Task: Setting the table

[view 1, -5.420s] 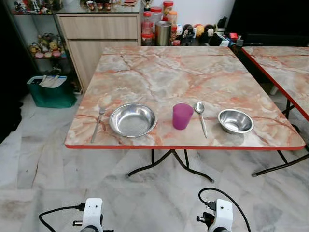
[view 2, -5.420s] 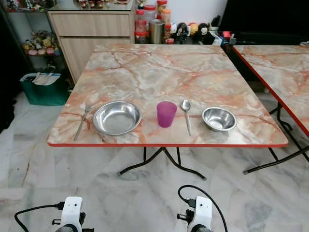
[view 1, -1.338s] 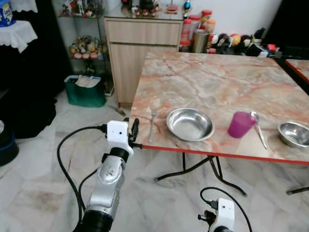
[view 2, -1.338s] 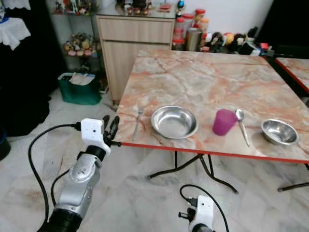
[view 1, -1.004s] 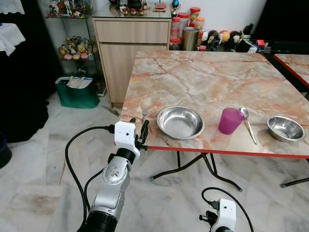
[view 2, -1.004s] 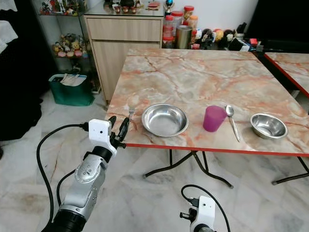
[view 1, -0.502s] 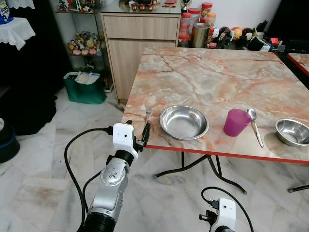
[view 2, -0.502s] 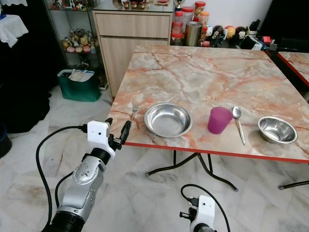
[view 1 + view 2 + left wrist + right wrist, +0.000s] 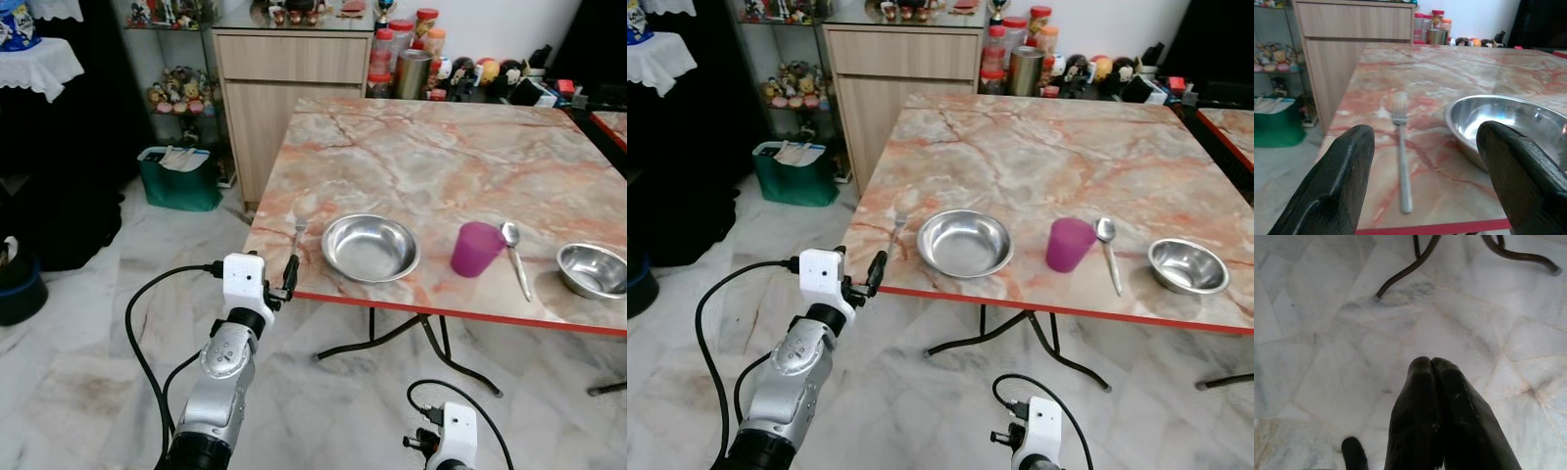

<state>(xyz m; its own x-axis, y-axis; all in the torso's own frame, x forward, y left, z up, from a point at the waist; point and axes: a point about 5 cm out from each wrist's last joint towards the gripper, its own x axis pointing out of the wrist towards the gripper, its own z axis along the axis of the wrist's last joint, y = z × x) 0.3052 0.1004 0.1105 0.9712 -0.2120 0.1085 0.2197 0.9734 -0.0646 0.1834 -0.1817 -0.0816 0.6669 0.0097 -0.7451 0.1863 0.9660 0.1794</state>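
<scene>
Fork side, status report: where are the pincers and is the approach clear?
Left pincer open, short of the table edge, lined up on the fork. Right pincer shut, hanging over the floor. Fork lies flat beside the large bowl; nothing between.

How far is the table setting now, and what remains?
Already on the table: fork, large bowl, purple cup, spoon, small bowl. In hand: nothing; the open left claw faces the fork at the table edge. Left: grasping the fork. The right claw hangs shut.
</scene>
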